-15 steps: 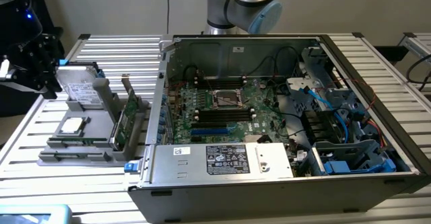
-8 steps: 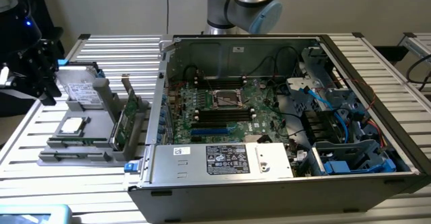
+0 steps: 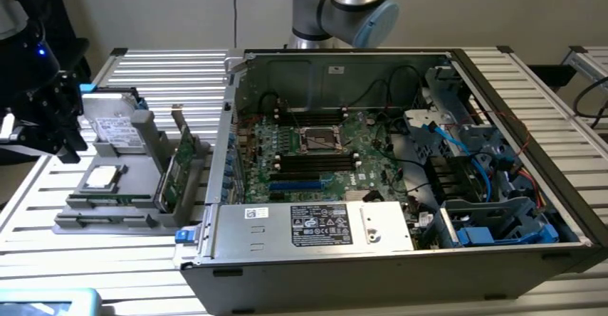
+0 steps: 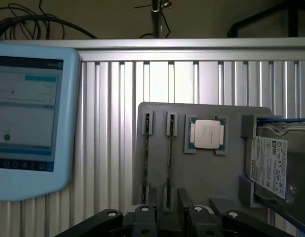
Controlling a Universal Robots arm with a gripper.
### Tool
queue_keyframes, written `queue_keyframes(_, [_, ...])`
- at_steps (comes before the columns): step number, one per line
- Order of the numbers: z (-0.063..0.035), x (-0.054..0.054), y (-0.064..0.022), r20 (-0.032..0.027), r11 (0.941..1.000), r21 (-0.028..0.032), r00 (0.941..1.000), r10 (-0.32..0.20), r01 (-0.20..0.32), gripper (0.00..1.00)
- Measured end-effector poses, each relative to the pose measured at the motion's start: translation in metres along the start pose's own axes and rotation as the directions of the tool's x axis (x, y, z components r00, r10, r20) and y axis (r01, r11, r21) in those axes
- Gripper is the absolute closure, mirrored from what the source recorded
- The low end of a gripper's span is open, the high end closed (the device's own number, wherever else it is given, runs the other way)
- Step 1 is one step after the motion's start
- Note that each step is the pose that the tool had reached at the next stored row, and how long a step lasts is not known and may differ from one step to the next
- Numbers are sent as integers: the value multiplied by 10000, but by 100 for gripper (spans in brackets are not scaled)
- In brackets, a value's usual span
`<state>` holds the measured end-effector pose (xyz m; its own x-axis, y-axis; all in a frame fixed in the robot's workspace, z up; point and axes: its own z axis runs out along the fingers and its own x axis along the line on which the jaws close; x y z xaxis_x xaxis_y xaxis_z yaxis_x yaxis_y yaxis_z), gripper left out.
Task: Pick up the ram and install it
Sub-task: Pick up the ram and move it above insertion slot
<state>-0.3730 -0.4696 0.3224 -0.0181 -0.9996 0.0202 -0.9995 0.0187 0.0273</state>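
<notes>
Exterior view: ribbed metal table (image 3: 114, 262) bears open case (image 3: 380, 280) and ram (image 3: 109, 199).

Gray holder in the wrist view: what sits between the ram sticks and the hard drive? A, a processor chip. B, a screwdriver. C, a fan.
A: a square processor chip lies on the gray holder between the ram and the hard drive.
</notes>
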Motion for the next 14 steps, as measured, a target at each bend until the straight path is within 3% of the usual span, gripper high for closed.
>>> queue_keyframes(14, [258, 153, -17, 1, 10000, 1, 10000, -60, 60, 69])
